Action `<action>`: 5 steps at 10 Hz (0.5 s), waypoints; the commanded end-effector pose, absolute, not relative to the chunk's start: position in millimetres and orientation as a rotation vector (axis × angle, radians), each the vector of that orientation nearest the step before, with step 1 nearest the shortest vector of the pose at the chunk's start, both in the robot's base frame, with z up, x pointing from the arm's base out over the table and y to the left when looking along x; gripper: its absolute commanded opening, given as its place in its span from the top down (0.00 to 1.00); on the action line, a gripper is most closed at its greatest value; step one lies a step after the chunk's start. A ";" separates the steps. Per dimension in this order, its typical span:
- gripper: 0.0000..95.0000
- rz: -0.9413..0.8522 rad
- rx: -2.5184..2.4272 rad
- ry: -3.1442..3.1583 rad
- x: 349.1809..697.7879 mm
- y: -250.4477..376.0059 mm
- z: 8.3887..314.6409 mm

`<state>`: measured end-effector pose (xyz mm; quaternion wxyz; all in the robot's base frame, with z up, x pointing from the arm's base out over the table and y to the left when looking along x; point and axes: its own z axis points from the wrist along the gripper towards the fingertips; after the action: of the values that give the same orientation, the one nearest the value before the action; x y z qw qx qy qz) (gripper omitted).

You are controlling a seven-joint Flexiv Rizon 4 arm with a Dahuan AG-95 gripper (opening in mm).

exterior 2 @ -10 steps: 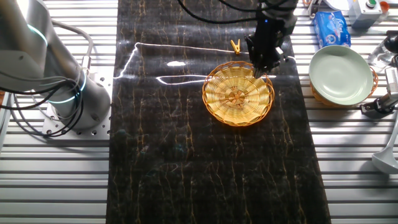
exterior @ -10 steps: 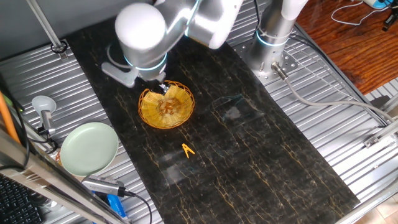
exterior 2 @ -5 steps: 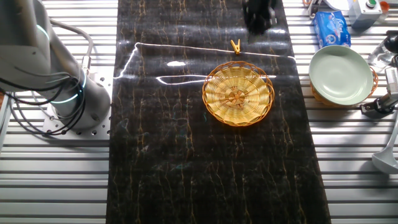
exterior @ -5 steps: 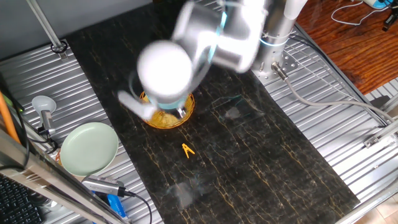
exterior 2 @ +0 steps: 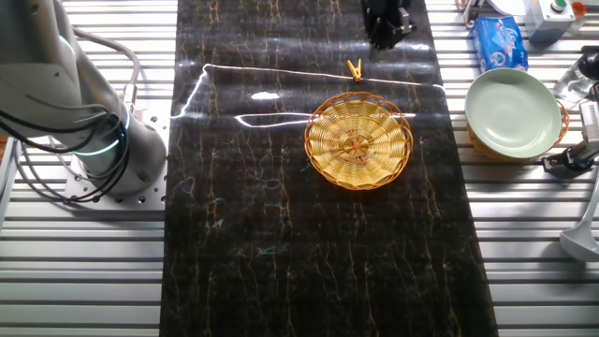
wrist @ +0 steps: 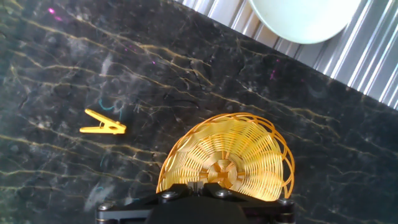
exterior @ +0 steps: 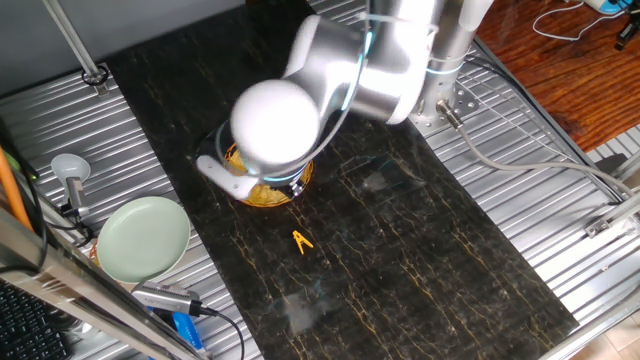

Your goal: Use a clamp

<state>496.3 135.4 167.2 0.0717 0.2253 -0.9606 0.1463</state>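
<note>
The clamp (wrist: 102, 127) is a tiny orange-yellow A-shaped clip lying flat on the dark marbled mat, left of the basket in the hand view. It also shows in one fixed view (exterior: 302, 240) and in the other fixed view (exterior 2: 355, 69). My gripper (exterior 2: 379, 42) hangs above the mat, just right of and beyond the clamp, clear of it. In the hand view only its black base shows at the bottom edge (wrist: 198, 185), over the basket's near rim. The jaws stand close together with nothing between them. In one fixed view the arm hides the gripper.
A round golden woven basket (exterior 2: 358, 140) sits mid-mat, partly hidden under the arm (exterior: 262, 192). A pale green plate (exterior 2: 513, 112) lies on the ribbed metal table beside the mat (exterior: 143, 238). A blue packet (exterior 2: 498, 42) lies near the plate. The arm's base (exterior 2: 94, 122) stands at the left.
My gripper has moved sideways at the same height, towards the clamp's side of the mat. The basket and the clamp have not moved.
</note>
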 end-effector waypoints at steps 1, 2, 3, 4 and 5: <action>1.00 0.393 0.693 -2.898 499.2 137.6 167.2; 1.00 0.343 0.696 -2.912 499.2 137.6 167.2; 1.00 0.263 0.710 -2.927 499.2 137.6 167.2; 1.00 0.249 0.707 -2.932 499.2 137.6 167.2; 1.00 0.232 0.697 -2.940 499.2 137.6 167.2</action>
<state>495.8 134.9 168.5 0.0531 0.2321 -0.9680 0.0796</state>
